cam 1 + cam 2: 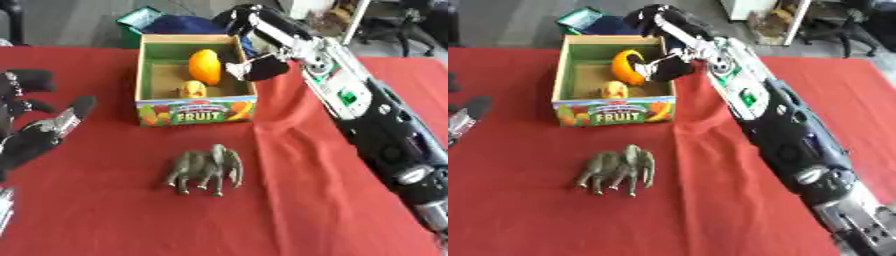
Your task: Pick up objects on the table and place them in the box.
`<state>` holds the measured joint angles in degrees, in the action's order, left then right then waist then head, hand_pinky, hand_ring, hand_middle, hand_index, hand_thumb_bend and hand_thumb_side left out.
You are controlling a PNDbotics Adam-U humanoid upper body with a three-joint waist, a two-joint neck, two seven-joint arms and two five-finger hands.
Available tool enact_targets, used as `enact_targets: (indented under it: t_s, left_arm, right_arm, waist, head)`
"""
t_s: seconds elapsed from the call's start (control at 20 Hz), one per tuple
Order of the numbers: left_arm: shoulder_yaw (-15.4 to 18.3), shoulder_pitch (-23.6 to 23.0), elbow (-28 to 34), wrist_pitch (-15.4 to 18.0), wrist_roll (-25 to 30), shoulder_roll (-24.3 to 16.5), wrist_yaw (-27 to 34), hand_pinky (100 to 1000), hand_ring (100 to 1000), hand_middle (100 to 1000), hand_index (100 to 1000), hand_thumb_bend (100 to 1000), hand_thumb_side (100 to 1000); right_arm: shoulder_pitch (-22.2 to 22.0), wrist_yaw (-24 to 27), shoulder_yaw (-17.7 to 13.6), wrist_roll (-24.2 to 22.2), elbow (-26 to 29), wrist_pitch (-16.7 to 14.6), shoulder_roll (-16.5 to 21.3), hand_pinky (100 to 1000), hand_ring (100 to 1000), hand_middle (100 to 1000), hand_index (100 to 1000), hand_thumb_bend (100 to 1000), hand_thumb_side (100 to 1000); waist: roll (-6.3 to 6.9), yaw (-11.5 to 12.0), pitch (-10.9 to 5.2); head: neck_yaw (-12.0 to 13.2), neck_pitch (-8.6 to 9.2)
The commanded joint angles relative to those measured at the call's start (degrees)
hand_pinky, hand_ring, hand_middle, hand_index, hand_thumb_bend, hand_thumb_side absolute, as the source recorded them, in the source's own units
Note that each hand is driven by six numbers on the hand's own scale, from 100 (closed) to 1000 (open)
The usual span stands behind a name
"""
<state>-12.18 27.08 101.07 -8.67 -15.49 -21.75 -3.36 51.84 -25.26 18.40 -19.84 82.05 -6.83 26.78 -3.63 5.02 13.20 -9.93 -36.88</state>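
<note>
A cardboard fruit box [198, 112] stands at the back middle of the red table. Inside it an orange fruit [205, 66] stands on end, with a small yellow thing [193, 89] in front of it. My right arm reaches in from the lower right, and its hand [260, 69] hangs over the box's right wall, beside and above the orange fruit, fingers relaxed and holding nothing. A grey toy elephant [206, 170] stands on the cloth in front of the box. My left hand [45, 132] hovers open at the left edge, far from the elephant.
The red cloth [114, 215] covers the whole table. Behind the box, off the table, lie a blue bundle [184, 25] and a green container [136, 20]. My right forearm [376, 115] lies across the table's right side.
</note>
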Motion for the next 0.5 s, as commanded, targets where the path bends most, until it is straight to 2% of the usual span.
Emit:
enact_targets:
  t_s: [0.05,0.5]
  left_arm:
    - [0.48,0.34,0.36,0.20,0.00,-1.54,-0.34,533,704,533,667,730,365]
    - [0.45,0.16,0.26,0.14,0.31,-1.70,-0.43,533,706,534,668,726,366]
  right_arm:
    - [-0.69,2.04,0.76,-2.29,4.37,0.32,2.48,739,757,772,885,147,326]
    - [-6.43,3.62,1.91,-5.45,6.92,0.44,3.19,730,756,772,883,111,392]
  waist:
    - [0.30,-0.14,-1.34]
    - [0.42,-0.50,-1.42]
  head:
    - [0.25,-0.65]
    - [0.34,-0.94]
